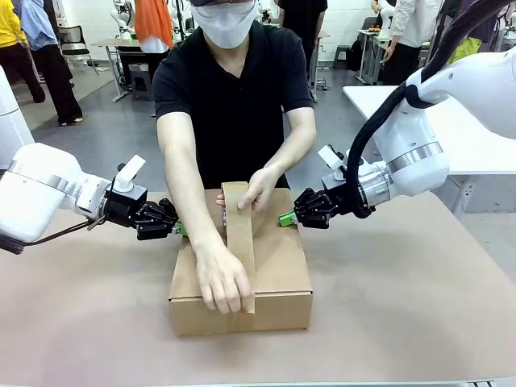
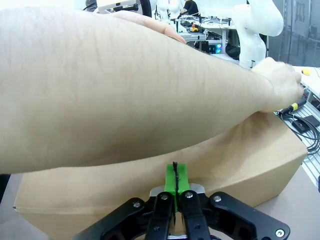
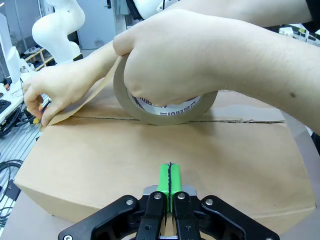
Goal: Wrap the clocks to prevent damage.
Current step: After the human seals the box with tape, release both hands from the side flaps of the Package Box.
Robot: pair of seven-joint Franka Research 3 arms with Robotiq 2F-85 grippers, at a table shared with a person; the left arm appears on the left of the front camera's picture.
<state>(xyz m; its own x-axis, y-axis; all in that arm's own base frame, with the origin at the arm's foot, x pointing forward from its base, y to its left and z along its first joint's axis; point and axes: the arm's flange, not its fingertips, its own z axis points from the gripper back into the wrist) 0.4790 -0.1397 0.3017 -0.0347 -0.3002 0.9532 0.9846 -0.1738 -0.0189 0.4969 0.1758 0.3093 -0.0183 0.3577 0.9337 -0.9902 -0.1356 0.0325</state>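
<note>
Cardboard box sits shut in the middle of the bench, its flaps down so nothing inside can be seen; whether the clocks are in it cannot be told. A strip of brown tape runs across its top from the middle down over the near side.

The person leans over from the far side. One hand pinches the tape's end at the box's near edge, forearm stretched along the lid. The other hand is over the middle of the lid, holding the tape roll upright on it, fingers through its core.

Left claw is closed on nothing, green pads pressed together and pointing at the box's left side, just beside it. Right claw is likewise closed and empty, its pads together, level with the lid at the box's right far corner. Both arms reach in low and nearly horizontal from either side.
</note>
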